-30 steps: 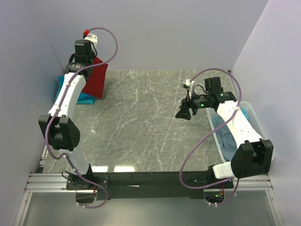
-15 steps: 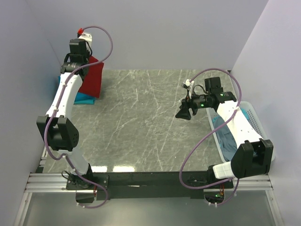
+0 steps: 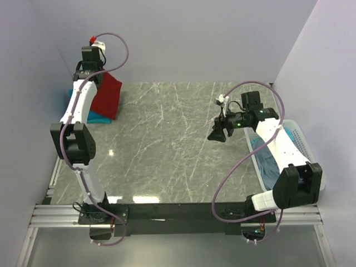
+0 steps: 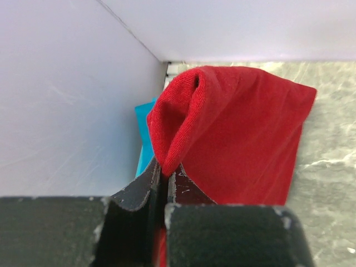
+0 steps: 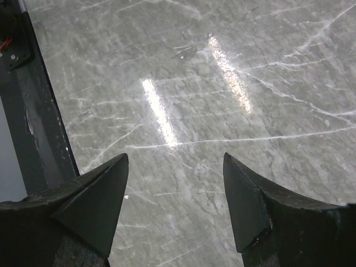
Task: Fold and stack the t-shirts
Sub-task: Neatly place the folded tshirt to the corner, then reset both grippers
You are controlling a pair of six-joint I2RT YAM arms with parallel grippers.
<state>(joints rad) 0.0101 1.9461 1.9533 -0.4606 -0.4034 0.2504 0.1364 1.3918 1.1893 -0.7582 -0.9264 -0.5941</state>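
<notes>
My left gripper (image 3: 95,75) is at the far left corner, shut on a pinched fold of the red t-shirt (image 3: 107,97), which hangs from it down over a folded teal t-shirt (image 3: 98,117) on the table. In the left wrist view the red t-shirt (image 4: 239,139) bulges out just past my shut gripper (image 4: 165,169), with the teal t-shirt (image 4: 146,139) beneath by the wall. My right gripper (image 3: 217,134) hangs open and empty over the right of the table; its wrist view shows the gripper (image 5: 175,161) over bare marble. A grey-blue t-shirt (image 3: 266,161) lies in the basket.
The white lattice basket (image 3: 301,139) stands at the right edge, under my right arm. Walls close in the left, back and right sides; the left wall (image 4: 67,100) is right beside my left gripper. The grey marble table (image 3: 167,144) spans the middle.
My left gripper has moved further back and left toward the corner, drawing the red t-shirt with it. The right arm has hardly moved.
</notes>
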